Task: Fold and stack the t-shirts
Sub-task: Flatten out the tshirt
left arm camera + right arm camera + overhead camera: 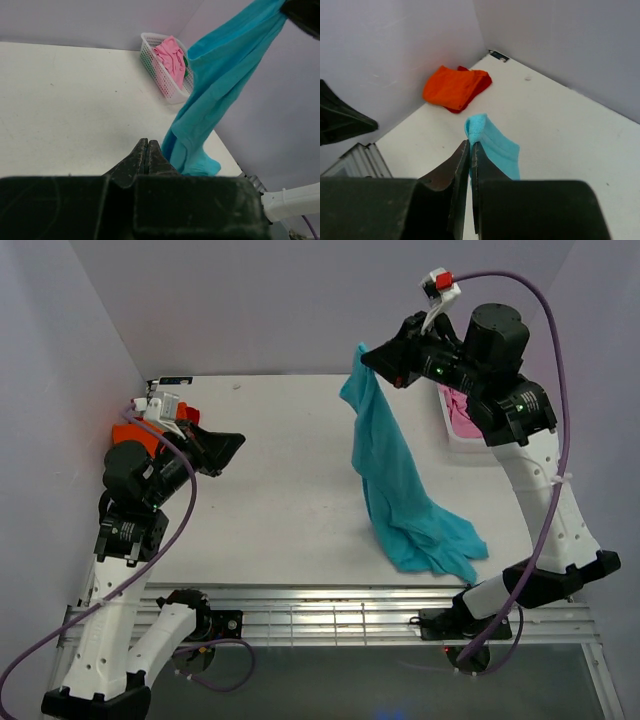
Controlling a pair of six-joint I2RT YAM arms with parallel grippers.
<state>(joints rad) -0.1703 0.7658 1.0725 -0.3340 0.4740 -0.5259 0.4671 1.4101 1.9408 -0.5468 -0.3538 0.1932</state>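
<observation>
- Over the table (280, 470)'s right half, the teal t-shirt (395, 480) hangs from the right gripper (368, 358), which is clamped on its top; its lower end rests there.
- At the table's right edge, a white lattice basket (160, 75) holds a pink t-shirt (172, 57).
- Near its far-left corner lies a folded orange t-shirt (455, 87).
- Above its left side, the left gripper (235, 445) is closed, empty.

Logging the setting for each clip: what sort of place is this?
Probably a lab robot cell, not a home: a white table boxed in by blank pale walls, two robot arms mounted on a metal rail at its edge, and laundry props: a teal t-shirt and a white lattice basket.
</observation>
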